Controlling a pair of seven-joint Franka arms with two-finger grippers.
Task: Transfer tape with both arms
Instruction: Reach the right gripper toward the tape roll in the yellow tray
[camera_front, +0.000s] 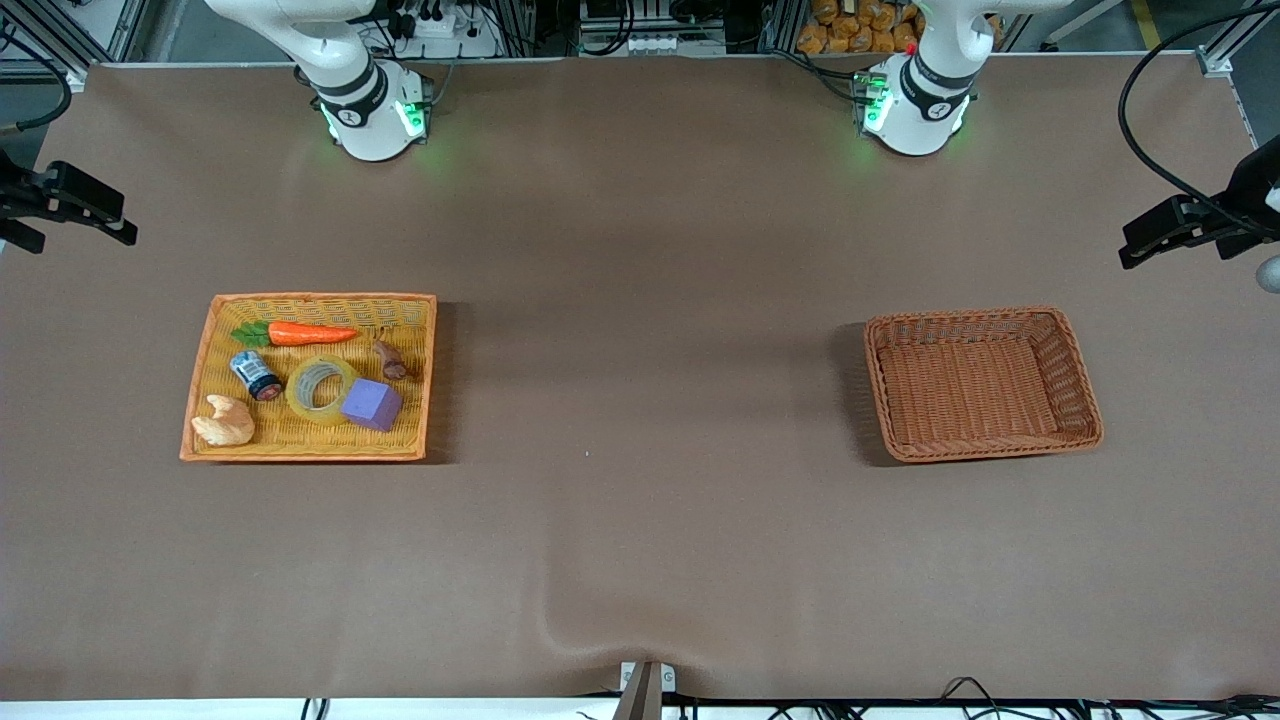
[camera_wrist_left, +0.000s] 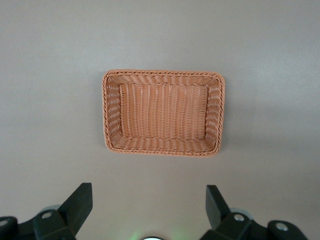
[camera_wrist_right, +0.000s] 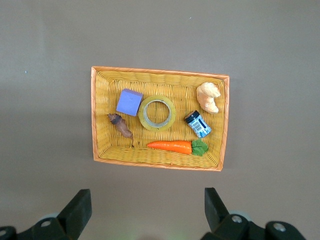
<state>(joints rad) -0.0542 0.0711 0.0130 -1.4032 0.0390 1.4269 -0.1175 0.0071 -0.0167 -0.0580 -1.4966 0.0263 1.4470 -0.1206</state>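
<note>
I've got both arms parked high. Right gripper (camera_wrist_right: 145, 212) hangs w/ fingers spread wide over the yellow basket (camera_wrist_right: 95, 115), so the tape (camera_wrist_right: 157, 112) lies flat well below its tips. Left gripper (camera_wrist_left: 147, 210), also wide open, waits over the brown basket (camera_wrist_left: 106, 110), prob. the drop spot.

Two white arms, both waiting raised: left gripper (camera_wrist_left: 145, 207) high over its end of the table, fingers spread wide; right gripper (camera_wrist_right: 145, 210) likewise over its end, fingers spread wide.
</note>
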